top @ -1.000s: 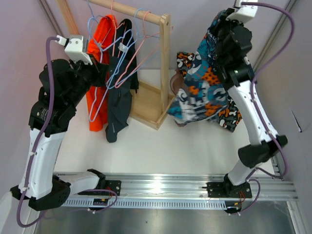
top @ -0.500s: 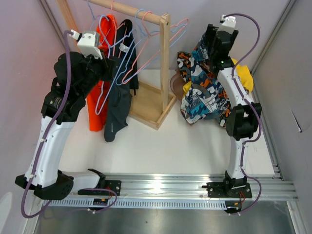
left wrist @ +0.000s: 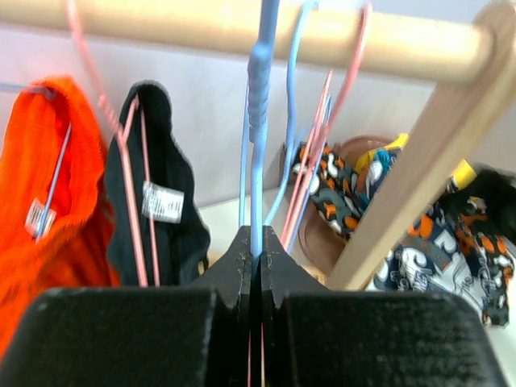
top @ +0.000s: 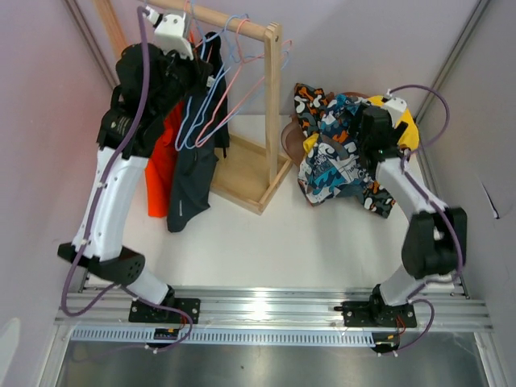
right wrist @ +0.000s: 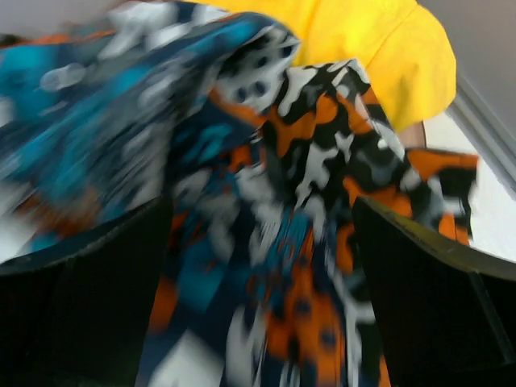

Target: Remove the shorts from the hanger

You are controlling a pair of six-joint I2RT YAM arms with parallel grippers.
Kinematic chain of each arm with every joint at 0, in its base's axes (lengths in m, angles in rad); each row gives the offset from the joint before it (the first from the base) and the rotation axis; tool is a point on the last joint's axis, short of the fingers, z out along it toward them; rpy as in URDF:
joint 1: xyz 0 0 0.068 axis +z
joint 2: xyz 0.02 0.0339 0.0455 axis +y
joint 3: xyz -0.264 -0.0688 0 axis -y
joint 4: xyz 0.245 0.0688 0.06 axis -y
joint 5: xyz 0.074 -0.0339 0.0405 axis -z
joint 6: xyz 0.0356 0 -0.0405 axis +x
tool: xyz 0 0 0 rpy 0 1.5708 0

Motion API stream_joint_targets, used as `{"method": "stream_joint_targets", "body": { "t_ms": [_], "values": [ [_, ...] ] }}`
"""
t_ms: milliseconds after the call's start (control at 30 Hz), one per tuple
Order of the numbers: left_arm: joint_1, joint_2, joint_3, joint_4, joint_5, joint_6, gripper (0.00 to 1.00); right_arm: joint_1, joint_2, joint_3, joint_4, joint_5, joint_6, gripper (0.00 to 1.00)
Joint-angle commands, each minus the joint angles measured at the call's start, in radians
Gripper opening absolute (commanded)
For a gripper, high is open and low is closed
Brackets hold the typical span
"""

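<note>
Plain orange shorts [top: 160,173] and black shorts [top: 192,181] hang on hangers from the wooden rod [top: 230,22]. My left gripper [top: 200,60] is up by the rod, shut on the wire of an empty blue hanger [left wrist: 258,121]. In the left wrist view the left gripper [left wrist: 257,242] pinches that wire just below the rod [left wrist: 161,24]. On the right lies a pile: teal print shorts [top: 334,165], camouflage shorts [top: 309,101] and yellow shorts [top: 408,129]. My right gripper [top: 367,145] hovers open over it. Its wrist view, blurred, shows the right gripper [right wrist: 258,266] above the teal print [right wrist: 97,121].
Several empty pink and blue hangers [top: 226,89] hang beside the held one. The rack's upright post [top: 274,97] and wooden base [top: 246,189] stand between the arms. A brown round object [top: 289,141] lies partly under the pile. Walls close in left and right.
My right gripper opened and let the teal print shorts fall on the pile, then sank toward them. My left arm moved the blue hanger toward the rod.
</note>
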Motion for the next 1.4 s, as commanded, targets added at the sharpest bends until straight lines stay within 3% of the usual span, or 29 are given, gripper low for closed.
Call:
{"method": "stream_joint_targets", "body": {
  "t_ms": [0,133,333,400,533,600,633,700,733,767,1033,1367],
  "values": [
    [0.000,0.111,0.166,-0.003,0.058,0.029,0.00,0.086,-0.316,-0.150,0.163,0.020,0.085,1.00],
    [0.000,0.182,0.176,-0.006,0.076,0.024,0.00,0.161,-0.530,-0.385,0.150,0.035,0.107,0.99],
    [0.003,0.212,0.160,-0.022,0.066,0.004,0.00,0.247,-0.758,-0.500,0.051,0.064,0.131,0.99],
    [0.003,0.199,0.147,-0.034,0.060,-0.015,0.04,0.262,-0.791,-0.514,0.034,0.078,0.127,0.99],
    [0.003,0.131,0.075,-0.013,0.051,-0.031,0.27,0.286,-0.844,-0.513,-0.032,0.093,0.127,1.00],
    [0.003,0.090,0.042,-0.011,0.043,-0.028,0.46,0.293,-0.868,-0.510,-0.049,0.093,0.131,0.99],
    [0.003,0.076,0.036,-0.012,0.043,-0.023,0.61,0.304,-0.875,-0.510,-0.064,0.095,0.136,1.00],
    [0.003,0.042,0.022,-0.016,-0.035,-0.005,0.78,0.318,-0.904,-0.513,-0.086,0.098,0.142,0.99],
    [0.005,0.033,0.022,-0.017,-0.058,0.000,0.93,0.322,-0.915,-0.513,-0.093,0.102,0.148,0.99],
    [0.014,0.024,0.024,-0.020,-0.076,0.006,0.97,0.331,-0.924,-0.514,-0.103,0.102,0.151,0.99],
    [0.118,0.019,0.065,-0.028,-0.087,-0.028,0.99,0.407,-0.998,-0.542,-0.167,0.136,0.168,0.99],
    [0.166,0.111,0.096,-0.005,-0.041,-0.051,0.93,0.410,-1.050,-0.542,-0.222,0.162,0.133,0.99]
  ]
}}
